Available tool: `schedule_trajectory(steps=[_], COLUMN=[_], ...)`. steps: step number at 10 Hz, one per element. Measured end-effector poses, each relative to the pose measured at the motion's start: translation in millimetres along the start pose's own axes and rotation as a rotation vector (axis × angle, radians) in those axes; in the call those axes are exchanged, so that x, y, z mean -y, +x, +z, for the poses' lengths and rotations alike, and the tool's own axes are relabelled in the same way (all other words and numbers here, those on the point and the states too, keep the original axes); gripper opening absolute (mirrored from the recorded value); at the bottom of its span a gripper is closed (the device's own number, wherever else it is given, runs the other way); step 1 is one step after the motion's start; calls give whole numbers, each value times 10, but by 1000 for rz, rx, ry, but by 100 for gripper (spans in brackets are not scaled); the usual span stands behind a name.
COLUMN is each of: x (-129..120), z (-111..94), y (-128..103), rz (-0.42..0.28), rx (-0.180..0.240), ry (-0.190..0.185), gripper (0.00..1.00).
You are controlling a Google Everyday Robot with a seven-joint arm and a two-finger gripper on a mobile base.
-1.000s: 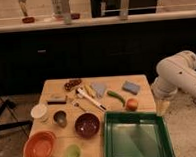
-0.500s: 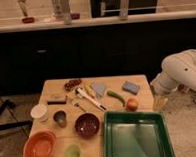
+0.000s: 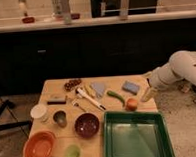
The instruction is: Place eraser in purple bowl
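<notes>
The wooden table (image 3: pixel 112 82) fills the middle of the view, with a dark counter behind it. The white arm (image 3: pixel 183 67) reaches in from the right. A green tray (image 3: pixel 139 155) sits at the table's near right corner. An orange bowl (image 3: pixel 39 146) is at the near left corner. The purple bowl (image 3: pixel 87 125) stands upright just left of the tray, with nothing in it. A white cup (image 3: pixel 39 112) stands at the left edge, a blue-grey block (image 3: pixel 131 87) lies at the far right, and a white-handled utensil (image 3: pixel 90 98) lies mid-table. The eraser (image 3: pixel 56 100) lies flat on the left part of the table, just behind the white cup and apart from the purple bowl. The gripper (image 3: pixel 145 97) hangs at the table's right edge, well apart from the eraser; its jaws are apart.
</notes>
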Motion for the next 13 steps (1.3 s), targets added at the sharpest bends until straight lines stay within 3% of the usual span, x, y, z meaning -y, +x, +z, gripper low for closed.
schedule_trajectory(steps=[1, 2, 9, 11, 13], x=[-18, -21, -24, -72, -161], z=[78, 102, 125, 271, 462], y=[-147, -195, -198, -386, -740], rz=[-14, -21, -25, -73, -119], rx=[62, 74, 77, 72, 66], ry=[-11, -15, -11, -22, -23], gripper=[80, 80, 80, 80, 80])
